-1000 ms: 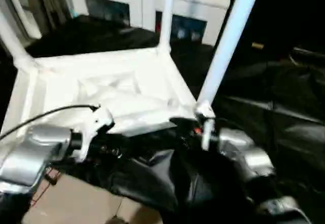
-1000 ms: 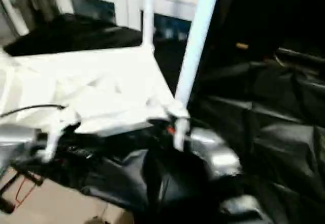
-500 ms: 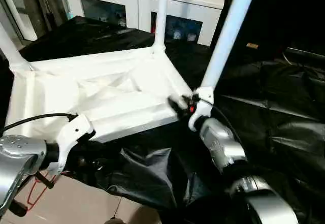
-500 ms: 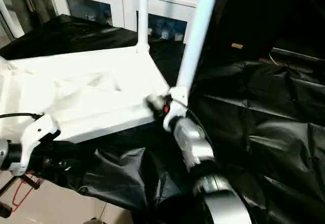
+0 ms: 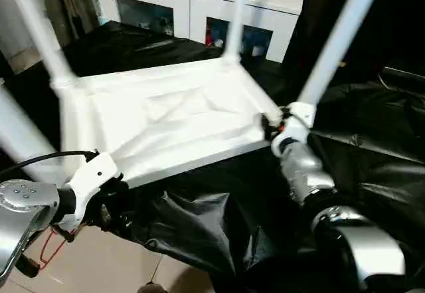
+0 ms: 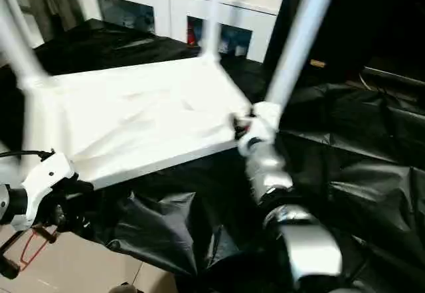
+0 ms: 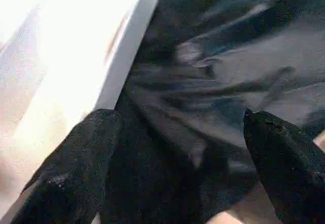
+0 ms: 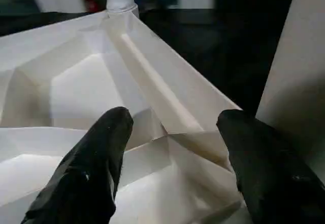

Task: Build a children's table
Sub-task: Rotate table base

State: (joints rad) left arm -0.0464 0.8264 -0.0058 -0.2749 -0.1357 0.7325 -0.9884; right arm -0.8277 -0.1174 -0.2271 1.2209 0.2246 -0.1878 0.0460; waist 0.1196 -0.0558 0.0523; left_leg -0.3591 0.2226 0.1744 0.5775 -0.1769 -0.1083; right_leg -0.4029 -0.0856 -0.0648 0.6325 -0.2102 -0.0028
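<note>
- The tabletop (image 5: 172,117) is laid underside up on black sheeting (image 5: 372,147), legs (image 5: 335,44) upright.
- The right gripper (image 8: 172,132) is closed on a rib at a corner.
- The left gripper (image 7: 177,148) is held open, empty.

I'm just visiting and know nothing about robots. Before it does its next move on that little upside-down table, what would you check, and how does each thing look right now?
1. Tabletop lying underside up on the black sheet: ok.
2. Legs standing in the corners: the near right leg and far right leg are in; all four seated firmly: cannot tell.
3. Right gripper closed on the table, at the near right corner, fingers either side of a rib: ok.
4. Left gripper open, holding nothing, by the near edge: ok.
5. Tabletop fully supported at its near edge: cannot tell.
</note>
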